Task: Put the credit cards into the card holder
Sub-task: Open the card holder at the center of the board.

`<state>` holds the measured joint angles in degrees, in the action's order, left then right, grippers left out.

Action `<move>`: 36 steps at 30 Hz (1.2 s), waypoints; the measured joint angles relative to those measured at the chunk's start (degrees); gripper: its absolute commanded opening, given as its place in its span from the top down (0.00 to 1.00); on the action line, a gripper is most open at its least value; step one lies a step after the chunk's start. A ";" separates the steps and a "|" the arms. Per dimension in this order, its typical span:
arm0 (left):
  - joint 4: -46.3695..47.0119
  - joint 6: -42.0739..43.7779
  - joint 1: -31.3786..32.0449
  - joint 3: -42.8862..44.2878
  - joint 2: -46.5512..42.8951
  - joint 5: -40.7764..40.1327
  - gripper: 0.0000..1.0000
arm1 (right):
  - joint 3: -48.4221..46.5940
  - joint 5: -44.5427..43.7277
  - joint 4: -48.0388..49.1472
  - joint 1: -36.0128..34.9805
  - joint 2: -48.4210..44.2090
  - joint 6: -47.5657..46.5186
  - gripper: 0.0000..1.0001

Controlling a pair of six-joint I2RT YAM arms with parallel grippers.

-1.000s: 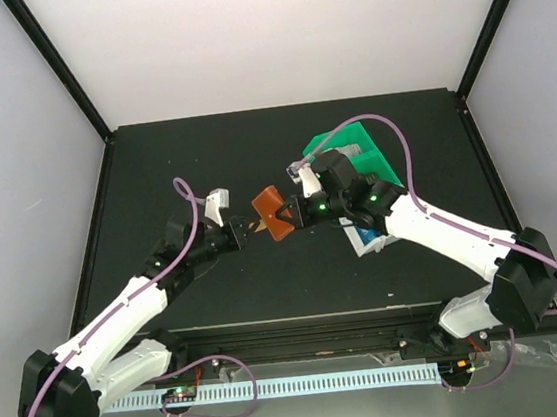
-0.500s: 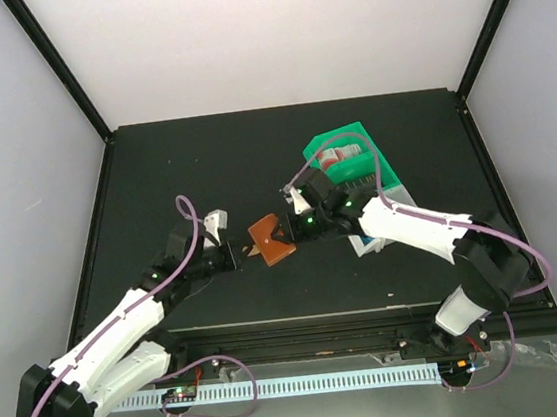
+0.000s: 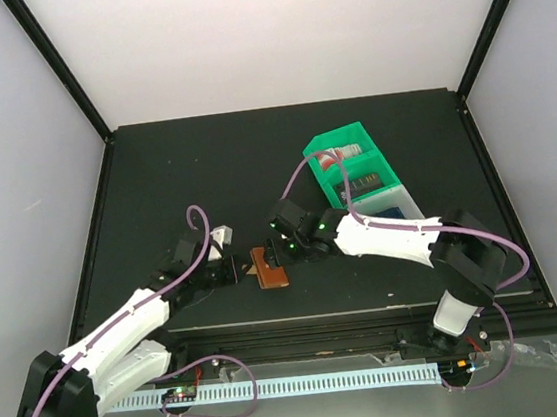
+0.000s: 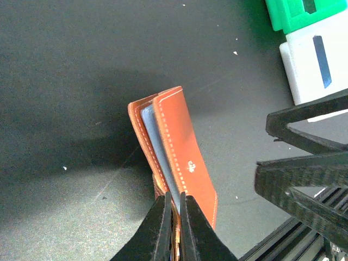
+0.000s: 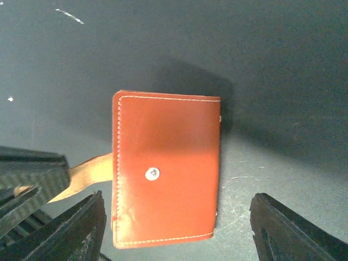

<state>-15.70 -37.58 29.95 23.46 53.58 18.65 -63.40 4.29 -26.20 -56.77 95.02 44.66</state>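
The brown leather card holder (image 3: 269,267) sits low over the table near the front edge, folded closed, its snap stud (image 5: 152,173) facing up. My left gripper (image 3: 239,269) is shut on its tab end (image 4: 175,213). A pale blue edge (image 4: 154,138) shows between the covers (image 4: 185,157). My right gripper (image 3: 283,250) hovers over the holder (image 5: 166,185), open wide, with a finger (image 5: 73,228) on either side and neither touching it. Credit cards lie in the tray: red-and-white (image 3: 339,153), dark (image 3: 364,185) and blue (image 3: 387,215).
The green-and-white divided tray (image 3: 324,146) stands at the right middle of the black table, behind the right forearm. A black rail (image 3: 302,327) runs along the table's near edge, close to the holder. The right gripper's fingers (image 4: 304,163) fill the right of the left wrist view.
My right gripper has opened and let go of the card holder. Both grippers and the holder have moved toward the near edge, and the right arm covers less of the tray.
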 measured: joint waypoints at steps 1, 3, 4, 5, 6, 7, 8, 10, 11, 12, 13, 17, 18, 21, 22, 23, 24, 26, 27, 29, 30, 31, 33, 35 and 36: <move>0.07 0.02 -0.02 0.00 -0.07 0.04 0.98 | -0.33 -1.01 -0.46 -0.17 0.37 0.17 0.24; 0.07 0.02 0.00 0.00 -0.72 0.07 0.98 | -0.57 -2.60 -1.09 -0.46 0.85 0.31 0.23; 0.07 0.00 0.00 0.00 -1.11 0.07 0.98 | -0.57 -3.26 -1.53 -0.59 0.96 0.28 0.23; 0.09 -0.02 0.00 -0.02 -1.68 0.09 0.99 | -0.57 -3.80 -1.84 -0.68 1.07 0.24 0.23; 0.09 -0.07 0.00 -0.07 -2.10 0.11 0.99 | -0.57 -3.98 -1.95 -0.76 1.16 0.20 0.22; 0.11 -0.13 0.00 -0.17 -2.69 0.26 0.98 | -0.61 -4.20 -2.12 -0.96 1.31 0.02 0.21; 0.28 -0.35 0.00 -0.50 -3.39 0.55 0.98 | -0.68 -4.20 -2.16 -1.16 1.46 -0.15 0.20; 0.31 -0.66 0.00 -1.29 -4.87 1.09 0.99 | -1.25 -4.04 -2.29 -2.05 2.19 -0.92 0.20; 0.22 -0.81 0.00 -1.68 -5.64 1.22 0.98 | -1.60 -3.80 -2.12 -2.49 2.58 -1.09 0.20; 0.02 -0.96 0.00 -1.97 -6.43 1.42 0.98 | -1.97 -3.37 -1.86 -3.02 3.06 -1.33 0.20; -0.24 -1.05 0.00 -1.99 -7.04 1.70 0.98 | -2.19 -2.82 -1.53 -3.41 3.39 -1.49 0.20; -0.55 -1.05 0.00 -1.99 -8.57 2.91 0.98 | -2.62 -1.49 -0.85 -4.11 4.39 -1.70 0.23; -0.70 -1.05 0.00 -1.99 -8.66 3.17 0.98 | -2.69 -1.51 -0.98 -4.11 4.63 -1.70 0.26; -1.40 -0.98 0.00 -1.97 -8.63 3.72 0.98 | -3.78 -2.49 -2.93 -4.11 5.57 -1.55 0.28; -1.64 -0.98 -0.02 -1.97 -8.63 3.72 0.98 | -4.52 -2.91 -3.98 -4.11 6.05 -1.31 0.29; -1.92 -0.96 -0.02 -1.97 -8.61 3.69 0.98 | -5.22 -3.50 -4.74 -4.11 6.38 -1.18 0.29; -2.14 -0.94 -0.02 -1.97 -8.61 3.69 0.98 | -5.88 -4.26 -5.49 -4.11 6.69 -1.07 0.30; -2.38 -0.68 -0.02 -1.97 -8.59 3.67 0.98 | -6.84 -5.57 -6.86 -4.22 6.97 -0.94 0.30; -2.47 -0.55 -0.02 -1.97 -8.59 3.67 0.98 | -7.17 -5.99 -7.50 -4.22 6.97 -0.85 0.30; -2.78 -0.35 -0.02 -1.84 -8.50 3.67 0.98 | -7.76 -6.95 -8.48 -4.22 7.04 -0.76 0.30; -2.97 -0.20 -0.02 -1.70 -8.44 3.69 0.98 | -8.15 -7.48 -9.07 -4.22 7.10 -0.76 0.30; -3.26 0.00 -0.02 -1.44 -8.31 3.69 0.99 | -8.46 -8.15 -9.64 -4.24 7.17 -0.72 0.30; -3.45 0.26 -0.02 -1.09 -8.13 3.67 0.98 | -8.83 -9.11 -10.29 -4.24 7.23 -0.68 0.30; -3.65 0.52 -0.02 -1.07 -8.13 3.67 0.98 | -9.03 -9.81 -10.67 -4.24 7.26 -0.72 0.30; -3.78 0.63 -0.02 -1.07 -8.13 3.67 0.98 | -9.07 -9.86 -10.78 -4.24 7.28 -0.81 0.29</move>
<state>-19.49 -36.95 29.93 22.39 45.45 22.33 -72.47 -5.56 -36.97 -61.01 102.30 43.86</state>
